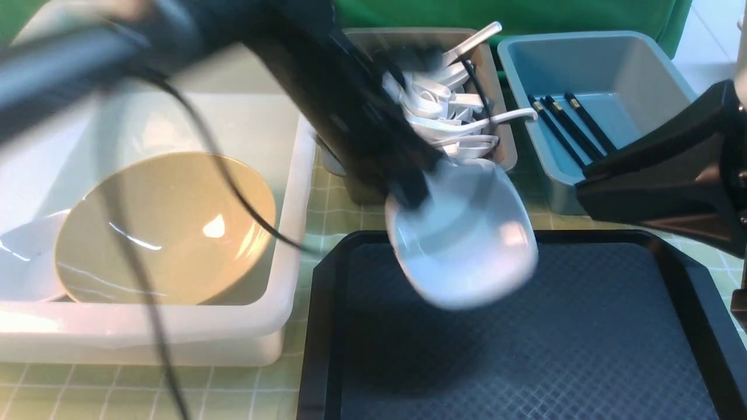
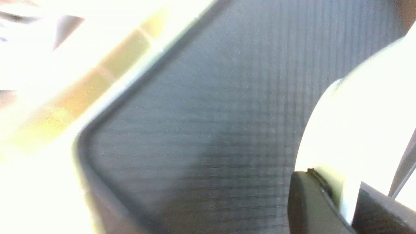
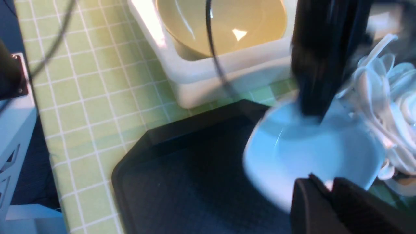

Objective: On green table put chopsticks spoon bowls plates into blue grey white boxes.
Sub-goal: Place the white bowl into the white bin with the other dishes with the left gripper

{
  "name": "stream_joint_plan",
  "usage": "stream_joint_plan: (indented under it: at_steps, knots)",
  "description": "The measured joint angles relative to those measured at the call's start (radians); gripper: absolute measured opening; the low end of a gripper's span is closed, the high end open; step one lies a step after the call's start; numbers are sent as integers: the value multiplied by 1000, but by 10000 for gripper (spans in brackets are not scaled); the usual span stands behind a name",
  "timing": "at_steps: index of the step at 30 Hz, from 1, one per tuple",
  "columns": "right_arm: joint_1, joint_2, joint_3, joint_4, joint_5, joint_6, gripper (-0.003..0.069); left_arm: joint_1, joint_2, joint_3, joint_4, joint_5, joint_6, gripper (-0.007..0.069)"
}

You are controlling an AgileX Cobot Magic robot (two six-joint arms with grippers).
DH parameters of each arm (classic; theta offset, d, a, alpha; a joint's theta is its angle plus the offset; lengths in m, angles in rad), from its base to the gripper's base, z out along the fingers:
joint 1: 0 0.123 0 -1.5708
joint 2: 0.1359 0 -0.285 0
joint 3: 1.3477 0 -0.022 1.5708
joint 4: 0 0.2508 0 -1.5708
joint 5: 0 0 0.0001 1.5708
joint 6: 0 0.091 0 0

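My left gripper [image 1: 410,197] is shut on the rim of a small white dish [image 1: 467,245] and holds it tilted above the far edge of the black tray [image 1: 525,350]. In the left wrist view the dish [image 2: 364,130] sits between the fingers [image 2: 308,201]. The khaki bowl [image 1: 169,227] and another white dish [image 1: 23,262] lie in the white tub [image 1: 292,192]. Several white spoons [image 1: 443,105] fill the grey box [image 1: 506,153]. The chopsticks [image 1: 569,125] lie in the blue box [image 1: 659,70]. My right gripper [image 3: 326,186] is shut and empty, near the held dish [image 3: 308,149].
The green table [image 1: 87,391] shows round the tray and boxes. The left arm's cable [image 1: 134,274] hangs across the white tub. The right arm [image 1: 671,175] is at the right, over the tray's far right corner. A white frame [image 3: 13,130] stands beyond the table edge.
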Motion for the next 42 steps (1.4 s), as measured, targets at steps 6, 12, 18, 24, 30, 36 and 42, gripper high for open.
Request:
stream_joint_plan:
  at_steps: [6,12,18,24,30,36,42]
  knots:
    - [0,74,-16,154,-5,-205,79,238,-167,23,13,10,-15,15]
    - [0,247,-154,200,7,-250,22,594,-262,187,51,18,-51,15]
    - [0,352,-231,226,34,-250,21,972,-267,238,92,12,-78,15]
    - [0,384,-231,232,35,-250,21,1036,-253,238,200,-22,-78,15]
    - [0,389,-233,232,35,-250,21,950,-180,238,319,-30,-149,15]
    - [0,389,-238,232,32,-250,21,856,-106,238,457,-34,-235,15]
    - [0,389,-238,233,32,-250,25,824,-55,238,477,-45,-261,15]
